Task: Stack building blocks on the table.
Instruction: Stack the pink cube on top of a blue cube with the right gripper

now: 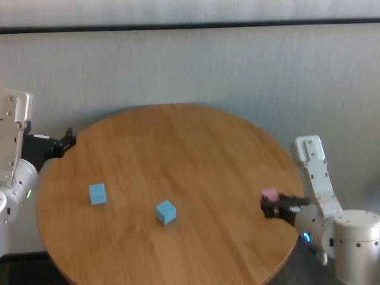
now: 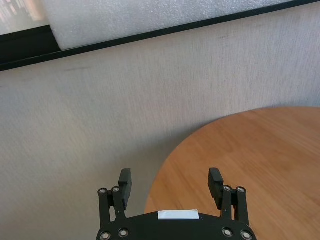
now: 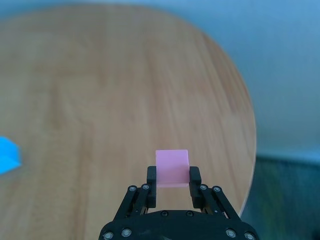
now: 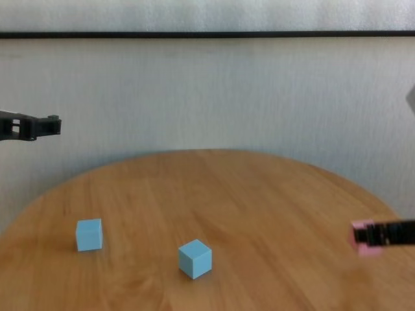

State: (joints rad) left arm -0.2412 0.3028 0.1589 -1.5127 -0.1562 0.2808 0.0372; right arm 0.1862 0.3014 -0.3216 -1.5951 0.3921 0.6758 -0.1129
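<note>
A pink cube (image 1: 270, 194) is held in the air near the right edge of the round wooden table (image 1: 178, 142). My right gripper (image 1: 265, 208) is shut on it, one finger on each side, as the right wrist view shows (image 3: 172, 172); the cube (image 3: 172, 167) is between the pads. Two light blue cubes lie apart on the left half of the table: one at the left (image 1: 98, 193) and one nearer the middle (image 1: 165, 211). My left gripper (image 1: 70, 139) is open and empty, held above the table's far left edge (image 2: 170, 176).
A pale wall runs close behind the table. The table's rim lies just right of the pink cube. A wide stretch of bare wood lies between the pink cube and the blue cubes.
</note>
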